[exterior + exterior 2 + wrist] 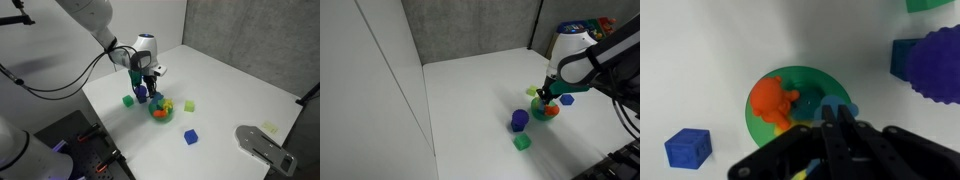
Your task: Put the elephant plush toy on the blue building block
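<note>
The elephant plush toy (828, 102) is a small light blue lump above the green bowl (805, 78), which holds an orange toy (772, 100). My gripper (835, 110) is above the bowl, and its fingers are close together, pinched on the plush. The blue building block (687, 148) sits on the table apart from the bowl, at the lower left of the wrist view. It also shows in both exterior views (191, 136) (567, 99). In both exterior views the gripper (152, 90) (548, 98) is over the bowl (160, 113) (546, 113).
A dark blue-purple rounded thing (940, 65) (141, 95) (519, 120) stands close beside the bowl. A green cube (128, 100) (522, 143) and a yellow-green block (189, 104) (532, 92) lie nearby. A grey device (262, 145) sits at the table's corner.
</note>
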